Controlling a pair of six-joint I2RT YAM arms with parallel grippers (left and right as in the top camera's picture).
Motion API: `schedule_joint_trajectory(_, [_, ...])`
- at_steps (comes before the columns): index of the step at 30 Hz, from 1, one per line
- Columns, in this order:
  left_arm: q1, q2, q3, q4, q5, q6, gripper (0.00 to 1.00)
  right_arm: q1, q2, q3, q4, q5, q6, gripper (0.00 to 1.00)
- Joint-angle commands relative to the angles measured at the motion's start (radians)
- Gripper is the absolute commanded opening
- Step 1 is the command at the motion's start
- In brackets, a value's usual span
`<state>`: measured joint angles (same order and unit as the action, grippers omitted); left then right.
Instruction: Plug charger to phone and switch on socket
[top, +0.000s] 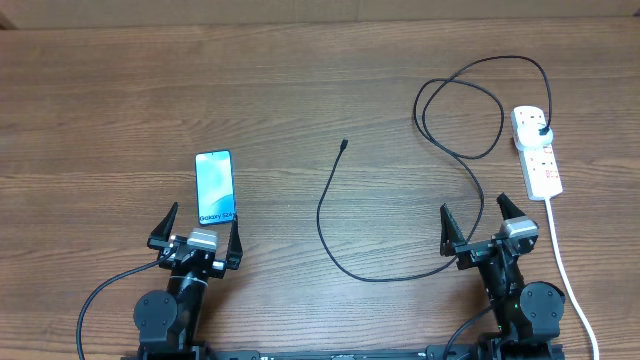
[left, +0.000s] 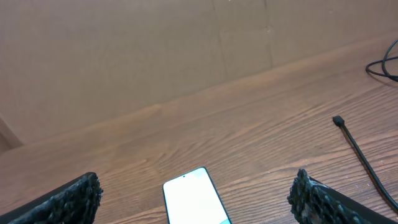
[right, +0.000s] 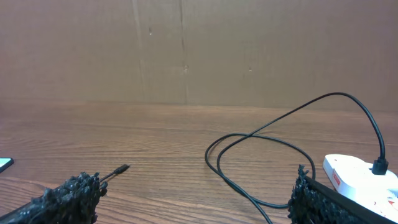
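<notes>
While your left gripper, right gripper sit released: charger tip apart from Galaxy phone, plug in socket.

Open table between phone and charger — loops crowd socket.

One Galaxy phone. One black charger cable, with one connector tip and one plug. One white power strip with one white cord. Two grippers: left gripper, right gripper. One wooden worktop.
</notes>
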<state>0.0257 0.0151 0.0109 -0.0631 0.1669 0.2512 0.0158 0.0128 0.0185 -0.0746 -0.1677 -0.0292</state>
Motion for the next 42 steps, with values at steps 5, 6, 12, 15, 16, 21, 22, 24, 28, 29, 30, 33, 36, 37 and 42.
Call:
schedule_joint_trajectory(5, [-0.008, -0.009, -0.006, 0.0, -0.01, 0.011, 1.0, 0.008, -0.01, -0.011, 0.006, 0.011, 0.002, 1.0])
schedule_joint_trajectory(6, [-0.008, -0.009, -0.006, 0.0, -0.01, 0.011, 1.0, 0.008, -0.01, -0.011, 0.006, 0.011, 0.002, 1.0])
schedule_joint_trajectory(12, [-0.008, -0.009, -0.006, 0.0, -0.01, 0.011, 1.0, 0.008, -0.01, -0.011, 0.006, 0.01, 0.002, 1.0])
schedule_joint_trajectory(15, [-0.008, -0.009, -0.006, 0.0, -0.01, 0.011, 1.0, 0.008, -0.01, -0.011, 0.006, 0.011, 0.002, 1.0])
schedule_joint_trajectory(16, [-0.008, -0.009, -0.006, 0.0, -0.01, 0.011, 1.0, 0.008, -0.01, -0.011, 0.006, 0.011, 0.002, 1.0])
schedule_joint_trajectory(21, [-0.008, -0.009, -0.006, 0.0, -0.01, 0.011, 1.0, 0.008, -0.01, -0.011, 0.006, 0.011, 0.002, 1.0])
schedule_joint_trajectory(22, [-0.008, -0.009, -0.006, 0.0, -0.01, 0.011, 1.0, 0.008, -0.01, -0.011, 0.006, 0.011, 0.002, 1.0])
schedule_joint_trajectory(24, [-0.008, -0.009, -0.006, 0.0, -0.01, 0.011, 1.0, 0.008, -0.01, -0.011, 0.006, 0.01, 0.002, 1.0])
schedule_joint_trajectory(28, [-0.008, -0.009, -0.006, 0.0, -0.01, 0.011, 1.0, 0.008, -0.01, -0.011, 0.006, 0.011, 0.002, 1.0])
schedule_joint_trajectory(29, [-0.008, -0.009, -0.006, 0.0, -0.01, 0.011, 1.0, 0.008, -0.01, -0.011, 0.006, 0.011, 0.002, 1.0])
schedule_joint_trajectory(30, [-0.008, -0.009, -0.006, 0.0, -0.01, 0.011, 1.0, 0.008, -0.01, -0.011, 0.006, 0.011, 0.002, 1.0])
schedule_joint_trajectory(33, [-0.007, -0.009, -0.006, 0.037, -0.017, 0.011, 1.0, 0.008, -0.01, -0.011, 0.006, 0.01, 0.002, 1.0])
schedule_joint_trajectory(36, [-0.007, -0.009, -0.006, 0.035, -0.019, -0.057, 1.0, 0.008, -0.01, -0.011, 0.006, 0.011, 0.002, 1.0])
schedule_joint_trajectory(37, [-0.007, -0.009, -0.006, 0.024, -0.019, -0.069, 1.0, 0.008, -0.01, -0.011, 0.006, 0.01, 0.002, 1.0])
schedule_joint_trajectory(42, [-0.007, 0.009, 0.002, -0.008, -0.037, -0.098, 1.0, 0.008, -0.01, -0.011, 0.006, 0.011, 0.002, 1.0])
